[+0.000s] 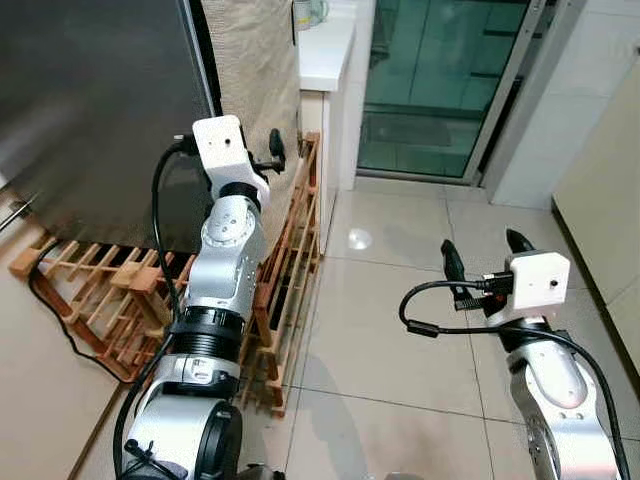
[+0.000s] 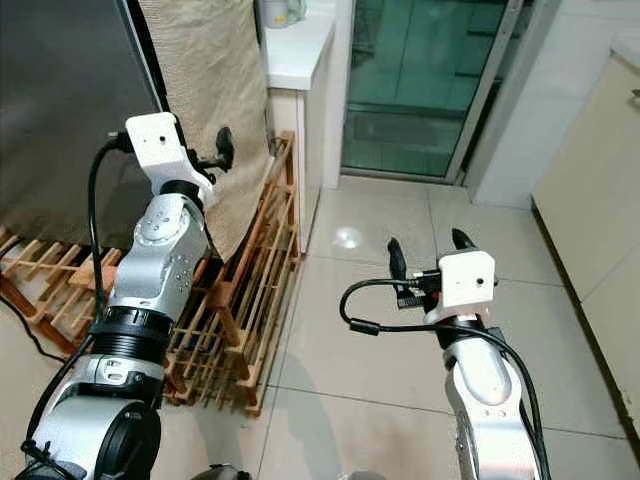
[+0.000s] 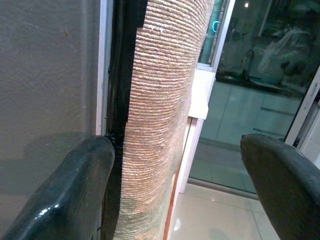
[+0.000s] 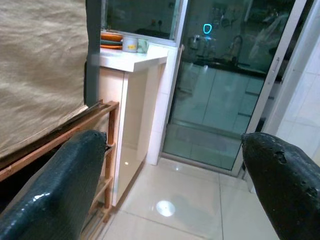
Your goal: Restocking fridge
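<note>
The fridge (image 1: 90, 110) stands at the upper left with its dark grey door closed. A beige woven cloth (image 1: 255, 70) hangs down its side. My left gripper (image 1: 265, 158) is raised next to the fridge's front corner and is open. In the left wrist view its fingers (image 3: 65, 195) frame the black door edge and the cloth (image 3: 160, 110), with nothing held. My right gripper (image 1: 483, 245) hovers over the tiled floor to the right, open and empty, pointing toward the glass door (image 4: 220, 95).
A wooden slatted rack (image 1: 290, 250) leans along the fridge's base and side. A white counter (image 1: 325, 50) with cups stands behind it. A glass sliding door (image 1: 440, 80) is straight ahead and a cream cabinet (image 1: 610, 200) is on the right. A black cable (image 1: 60, 320) lies at the left.
</note>
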Available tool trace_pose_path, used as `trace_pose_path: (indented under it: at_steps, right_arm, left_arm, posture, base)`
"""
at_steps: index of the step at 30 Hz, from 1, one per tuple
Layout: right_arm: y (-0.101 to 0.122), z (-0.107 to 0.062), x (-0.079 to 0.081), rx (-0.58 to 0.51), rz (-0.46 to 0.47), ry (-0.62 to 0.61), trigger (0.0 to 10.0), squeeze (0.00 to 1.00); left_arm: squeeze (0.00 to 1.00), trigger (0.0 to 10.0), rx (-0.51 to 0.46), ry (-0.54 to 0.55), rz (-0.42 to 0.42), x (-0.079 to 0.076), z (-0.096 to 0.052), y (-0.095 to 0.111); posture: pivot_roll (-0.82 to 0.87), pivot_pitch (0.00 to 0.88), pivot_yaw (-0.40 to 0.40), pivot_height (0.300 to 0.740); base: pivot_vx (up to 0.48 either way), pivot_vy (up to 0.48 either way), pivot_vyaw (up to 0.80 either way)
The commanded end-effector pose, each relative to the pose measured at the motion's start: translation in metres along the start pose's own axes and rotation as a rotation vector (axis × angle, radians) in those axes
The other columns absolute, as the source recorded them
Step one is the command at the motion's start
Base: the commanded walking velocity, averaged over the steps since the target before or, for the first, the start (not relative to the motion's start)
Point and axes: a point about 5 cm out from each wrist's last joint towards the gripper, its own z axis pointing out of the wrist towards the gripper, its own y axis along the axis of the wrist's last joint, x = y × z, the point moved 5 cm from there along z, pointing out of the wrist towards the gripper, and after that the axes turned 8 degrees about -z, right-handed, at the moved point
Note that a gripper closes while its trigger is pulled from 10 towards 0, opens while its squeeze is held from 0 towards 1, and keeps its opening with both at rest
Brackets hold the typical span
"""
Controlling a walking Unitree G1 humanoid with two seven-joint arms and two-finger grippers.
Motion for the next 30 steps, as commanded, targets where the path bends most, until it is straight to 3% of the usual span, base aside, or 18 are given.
trace_pose_path:
  at_steps: [1, 9, 14, 17, 21, 30]
  right_arm:
    - [0.006, 0.0, -0.001, -0.014, 0.009, 0.001, 10.0, 0.0]
    - [0.005, -0.002, 0.0, -0.005, 0.01, 0.005, 10.0, 0.0]
    - [0.006, -0.003, 0.002, -0.004, 0.012, 0.009, 10.0, 0.0]
    - [0.006, -0.004, 0.003, -0.002, 0.013, 0.008, 10.0, 0.0]
    - [0.006, -0.007, 0.001, 0.002, 0.013, -0.005, 10.0, 0.0]
    - [0.004, -0.008, -0.001, 0.01, 0.012, -0.015, 10.0, 0.0]
  left_arm:
    - [0.0, 10.0, -0.045, 0.009, -0.047, -0.001, 0.005, 0.015]
    - [0.0, 10.0, -0.03, -0.04, -0.078, -0.014, 0.001, 0.01]
    - [0.0, 10.0, -0.023, -0.057, -0.052, -0.027, 0.008, 0.006]
    - [0.0, 10.0, -0.012, -0.022, -0.058, -0.025, 0.011, 0.004]
    - [0.0, 10.0, 0.041, 0.031, -0.137, -0.018, 0.013, -0.005]
    - [0.0, 10.0, -0.024, -0.011, -0.086, -0.013, 0.013, 0.011]
  posture:
    - [-0.2, 0.0, 0.035, 0.713]
    - [-0.2, 0.0, 0.033, 0.713]
    - [-0.2, 0.0, 0.04, 0.713]
    - [-0.21, 0.0, 0.046, 0.713]
    - [-0.22, 0.0, 0.053, 0.713]
    - [-0.21, 0.0, 0.055, 0.713]
  base:
    - [0.0, 0.0, 0.0]
    - [0.0, 0.0, 0.0]
    - [0.0, 0.0, 0.0]
    - [0.0, 0.0, 0.0]
    - [0.0, 0.0, 0.0]
    - [0.0, 0.0, 0.0]
